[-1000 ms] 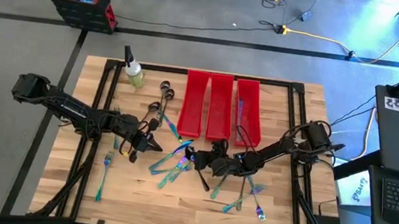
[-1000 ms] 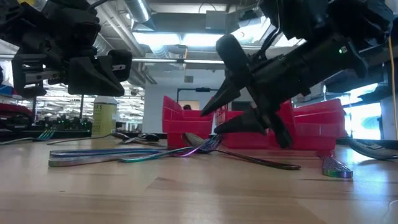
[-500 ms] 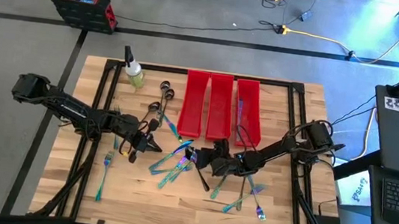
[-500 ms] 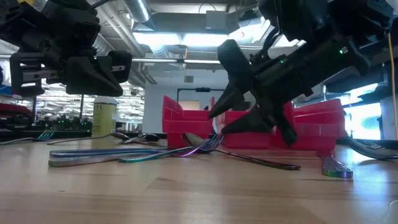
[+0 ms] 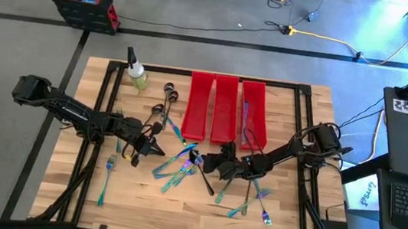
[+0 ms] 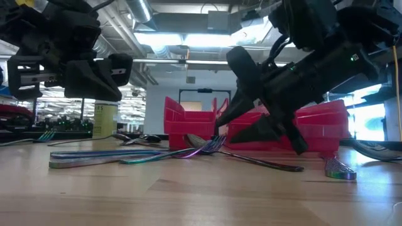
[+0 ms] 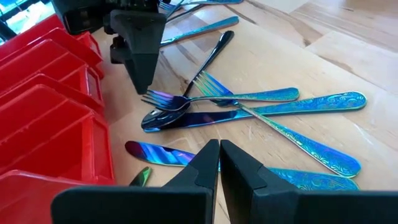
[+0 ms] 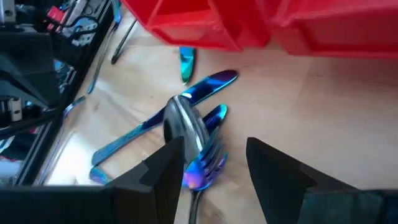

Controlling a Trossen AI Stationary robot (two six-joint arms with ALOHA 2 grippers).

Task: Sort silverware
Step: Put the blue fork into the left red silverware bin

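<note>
Iridescent silverware (image 5: pixel 179 166): we saw it heaped mid-table, before red bins (image 5: pixel 224 109).
Right gripper (image 5: pixel 210 161): half-spread, empty, poised over the heap, we judged to pick.
Left gripper (image 5: pixel 155 148): closed, empty, waiting beside.

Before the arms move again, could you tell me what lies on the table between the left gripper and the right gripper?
In the high view, a small heap of iridescent silverware lies between the shut left gripper and the open right gripper; the left wrist view shows forks and a spoon crossed there.

Grey floor (image 5: pixel 196 44) with cables (image 5: pixel 328 38), red toolbox (image 5: pixel 85 8), ceiling lights (image 6: pixel 182 39).
</note>
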